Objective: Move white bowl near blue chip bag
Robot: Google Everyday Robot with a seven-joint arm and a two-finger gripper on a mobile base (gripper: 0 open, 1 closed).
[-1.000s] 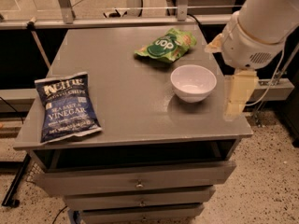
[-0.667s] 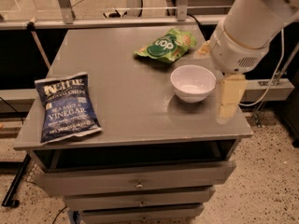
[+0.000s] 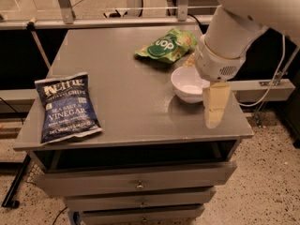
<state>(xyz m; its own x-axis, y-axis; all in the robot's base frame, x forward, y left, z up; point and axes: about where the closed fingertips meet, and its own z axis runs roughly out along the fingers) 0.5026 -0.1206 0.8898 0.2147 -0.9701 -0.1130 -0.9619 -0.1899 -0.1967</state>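
Observation:
The white bowl (image 3: 186, 84) stands on the right part of the grey cabinet top (image 3: 126, 93). The blue chip bag (image 3: 68, 108) lies flat at the front left, far from the bowl. My gripper (image 3: 202, 82) hangs over the bowl's right side, open. One cream finger (image 3: 215, 104) reaches down in front of and to the right of the bowl, and the other (image 3: 190, 60) shows behind it. The white arm hides the bowl's right rim. I cannot tell whether the fingers touch the bowl.
A green chip bag (image 3: 166, 46) lies at the back, just behind the bowl. The cabinet has drawers (image 3: 138, 184) below and its right edge is close to the bowl. A metal rail (image 3: 93, 22) runs behind the top.
The arm has moved left and down toward the bowl, so the gripper now straddles its right side. The bowl and both bags have not moved.

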